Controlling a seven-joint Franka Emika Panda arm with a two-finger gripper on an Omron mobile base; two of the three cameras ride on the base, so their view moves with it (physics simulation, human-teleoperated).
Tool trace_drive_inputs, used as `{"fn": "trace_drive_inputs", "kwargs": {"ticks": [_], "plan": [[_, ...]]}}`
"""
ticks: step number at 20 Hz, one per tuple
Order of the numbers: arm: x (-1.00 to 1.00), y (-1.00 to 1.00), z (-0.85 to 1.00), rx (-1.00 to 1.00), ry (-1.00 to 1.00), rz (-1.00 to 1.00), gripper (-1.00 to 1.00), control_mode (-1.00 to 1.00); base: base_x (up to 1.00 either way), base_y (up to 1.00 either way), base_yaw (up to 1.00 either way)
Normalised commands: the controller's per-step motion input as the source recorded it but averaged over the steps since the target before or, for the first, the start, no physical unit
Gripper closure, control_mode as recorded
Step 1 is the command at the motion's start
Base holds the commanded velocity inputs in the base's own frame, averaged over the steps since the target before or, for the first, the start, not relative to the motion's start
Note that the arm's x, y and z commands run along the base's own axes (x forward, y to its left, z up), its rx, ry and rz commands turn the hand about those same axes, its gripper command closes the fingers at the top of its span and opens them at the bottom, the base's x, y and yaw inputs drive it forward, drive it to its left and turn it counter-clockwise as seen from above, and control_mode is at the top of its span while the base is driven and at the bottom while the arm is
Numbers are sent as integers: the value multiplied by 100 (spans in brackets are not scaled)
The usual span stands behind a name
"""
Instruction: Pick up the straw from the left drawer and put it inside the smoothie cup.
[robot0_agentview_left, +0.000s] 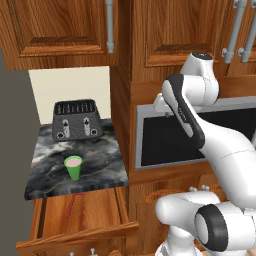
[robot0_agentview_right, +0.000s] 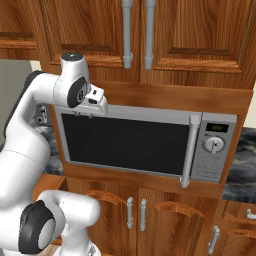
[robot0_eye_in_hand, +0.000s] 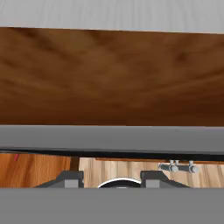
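fingers: you're seeing two dark finger tips (robot0_eye_in_hand: 70, 178) poking up at the bottom centre of the hand view, standing apart with a gap between them and nothing sitting in it.
gripper: the gripper (robot0_eye_in_hand: 113, 180) is facing a broad brown wood face and a grey band across the middle of the hand view; in the left base view the hand is sitting at centre frame, up against the top edge of the microwave (robot0_agentview_right: 145, 142).
straw: the straw (robot0_agentview_left: 71, 205) is lying in the lower left of the left base view, on the drawer bottom, slightly tilted, well apart from the hand.
left drawer: the left drawer (robot0_agentview_left: 95, 212) is standing pulled open under the counter, lower left of that view.
smoothie cup: the smoothie cup (robot0_agentview_left: 73, 167) is standing upright on the marble counter (robot0_agentview_left: 50, 170), left of centre, pink contents showing at the rim.
toaster: the toaster (robot0_agentview_left: 76, 120) is sitting behind the cup, upper left, apart from it.
cabinets: cabinet doors (robot0_agentview_right: 200, 35) are running along the top of both base views.
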Motion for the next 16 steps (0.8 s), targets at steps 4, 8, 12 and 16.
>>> {"fn": "trace_drive_inputs", "kwargs": {"ticks": [4,8,12,16], "plan": [[-14,0,0,0,0,0,-100,-100,0,0,0],[-29,2,0,0,-1,1,-100,-100,0,0,0],[-31,3,0,0,-1,1,-100,-100,0,0,0],[-22,6,0,0,0,3,-100,-100,0,0,0]]}}
